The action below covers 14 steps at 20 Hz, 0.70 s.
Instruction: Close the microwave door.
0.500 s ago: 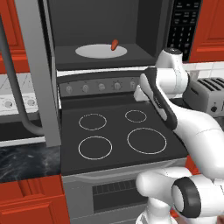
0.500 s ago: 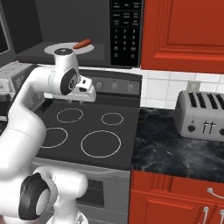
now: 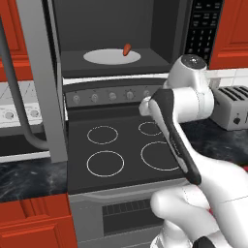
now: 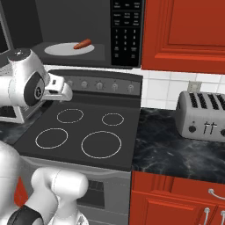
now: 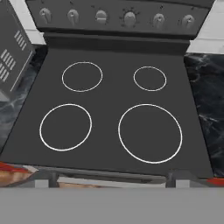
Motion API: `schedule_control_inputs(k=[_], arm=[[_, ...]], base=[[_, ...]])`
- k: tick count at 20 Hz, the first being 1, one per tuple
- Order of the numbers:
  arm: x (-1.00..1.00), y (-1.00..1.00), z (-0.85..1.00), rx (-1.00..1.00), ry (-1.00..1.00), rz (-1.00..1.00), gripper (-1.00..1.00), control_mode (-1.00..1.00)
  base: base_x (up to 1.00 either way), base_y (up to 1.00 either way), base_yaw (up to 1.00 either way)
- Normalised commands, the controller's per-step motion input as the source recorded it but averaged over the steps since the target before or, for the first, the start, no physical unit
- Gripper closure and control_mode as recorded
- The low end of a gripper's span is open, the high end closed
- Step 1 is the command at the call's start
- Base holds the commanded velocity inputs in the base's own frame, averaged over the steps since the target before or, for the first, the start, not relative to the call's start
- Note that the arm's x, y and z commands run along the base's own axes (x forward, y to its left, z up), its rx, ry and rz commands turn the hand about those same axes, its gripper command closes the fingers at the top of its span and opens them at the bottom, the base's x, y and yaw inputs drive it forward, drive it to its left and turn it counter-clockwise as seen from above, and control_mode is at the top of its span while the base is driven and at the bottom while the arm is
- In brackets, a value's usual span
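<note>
The microwave door (image 3: 42,72) stands swung wide open at the left, a tall grey-framed panel seen nearly edge-on, with its long curved dark handle (image 3: 17,104) on the outer side. The open cavity holds a white plate (image 3: 111,56) with a small red-orange item (image 3: 127,49). My gripper (image 3: 144,105) hangs high over the front edge of the stove top, right of the door and apart from it, pointing down. In the right base view the gripper (image 4: 65,94) sits well in front of the stove knobs. In the hand view the fingertips (image 5: 46,178) stand wide apart, open and empty.
A black stove top (image 3: 121,145) with four ring burners lies below, its knob panel (image 4: 101,84) behind. A silver toaster (image 4: 204,116) stands on the dark marble counter at the right. A white appliance with knobs (image 3: 14,114) sits behind the door. Red cabinets (image 4: 184,30) flank the microwave.
My hand has shifted a little to the left over the stove, toward the open door. The door itself has not moved.
</note>
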Motion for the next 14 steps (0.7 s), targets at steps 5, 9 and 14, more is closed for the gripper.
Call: schedule_control_inputs(k=[5,9,14], arm=[[-1.0,0.28,0.71,-0.02,-0.56,0.0,-1.0,-1.0],[-1.0,0.36,0.68,-0.02,-0.47,-0.02,-1.0,-1.0],[-1.0,0.31,0.47,0.0,-0.57,-0.15,-1.0,-1.0]], base=[[0.0,0.0,0.0],[0.0,0.0,0.0],[0.0,0.0,0.0]])
